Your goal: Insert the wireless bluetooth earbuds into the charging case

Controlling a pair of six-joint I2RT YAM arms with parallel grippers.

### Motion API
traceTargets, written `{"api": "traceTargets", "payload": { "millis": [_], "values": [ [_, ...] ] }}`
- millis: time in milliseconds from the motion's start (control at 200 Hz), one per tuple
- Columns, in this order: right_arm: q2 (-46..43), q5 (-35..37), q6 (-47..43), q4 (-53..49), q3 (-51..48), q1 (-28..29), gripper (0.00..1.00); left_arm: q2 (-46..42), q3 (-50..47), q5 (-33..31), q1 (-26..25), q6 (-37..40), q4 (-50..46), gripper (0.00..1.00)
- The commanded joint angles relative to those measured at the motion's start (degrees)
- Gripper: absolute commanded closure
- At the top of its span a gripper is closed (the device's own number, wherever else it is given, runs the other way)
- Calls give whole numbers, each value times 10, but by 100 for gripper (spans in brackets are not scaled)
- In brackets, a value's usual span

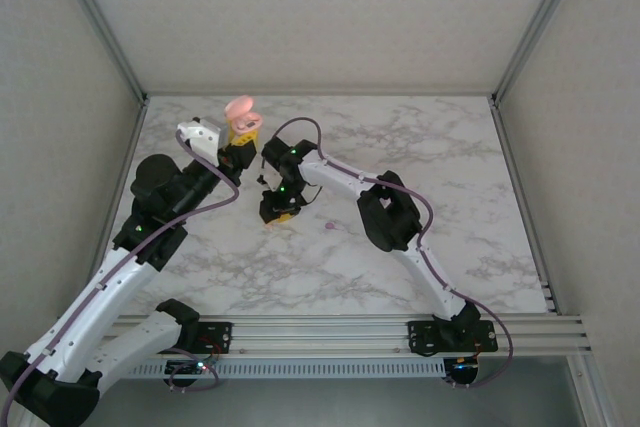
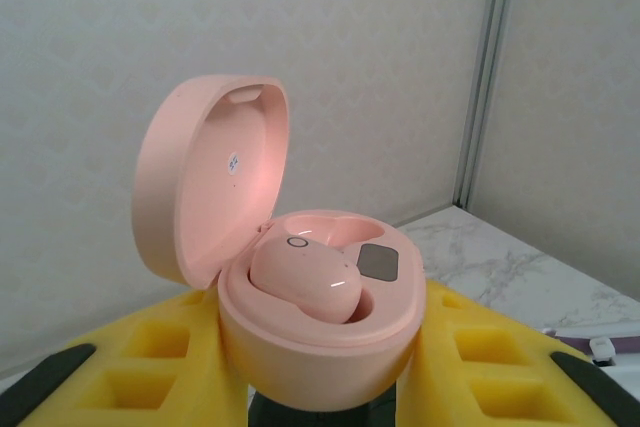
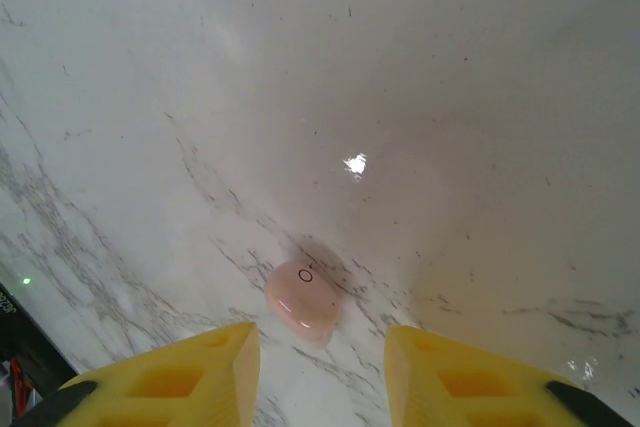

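Pink charging case [image 2: 320, 357], open with one earbud [image 2: 305, 282] seated, is clenched in the left tool [image 1: 238, 142]. The second earbud [image 3: 302, 297] lies near the middle of the counter [image 3: 450, 97], seemingly just ahead of the released right tool [image 3: 320, 377]. I'd lower squarely and pinch gently.

The charging case [image 2: 310, 347] was smooth pink plastic with a soft satin sheen, and the inside of its lid [image 2: 215, 167] looked the same. The seated earbud [image 2: 305, 277] was glossier pink plastic, and beside it sat a small dark, shiny panel [image 2: 378, 262]. The loose earbud [image 3: 302, 297] was equally glossy and carried a pale highlight. The yellow jaws looked like matt moulded plastic with recessed pockets. The counter [image 3: 450, 97] had a white, grey-veined marble pattern, polished enough to reflect a bright glint. The walls [image 2: 380, 67] were matt and finely textured, and the frame post [image 2: 485, 77] was dull brushed metal.
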Motion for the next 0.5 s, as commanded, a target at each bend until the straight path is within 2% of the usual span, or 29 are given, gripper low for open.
{"api": "traceTargets", "payload": {
  "millis": [0,200,495],
  "values": [
    [16,-19,-11,-15,22,6,62,1,14,13,4,-3,7,81],
    [33,-22,-15,-24,42,14,63,3,14,15,4,-5,8,81],
    [59,19,-37,-64,81,35,64,5,14,15,4,-10,10,81]
  ]
}}
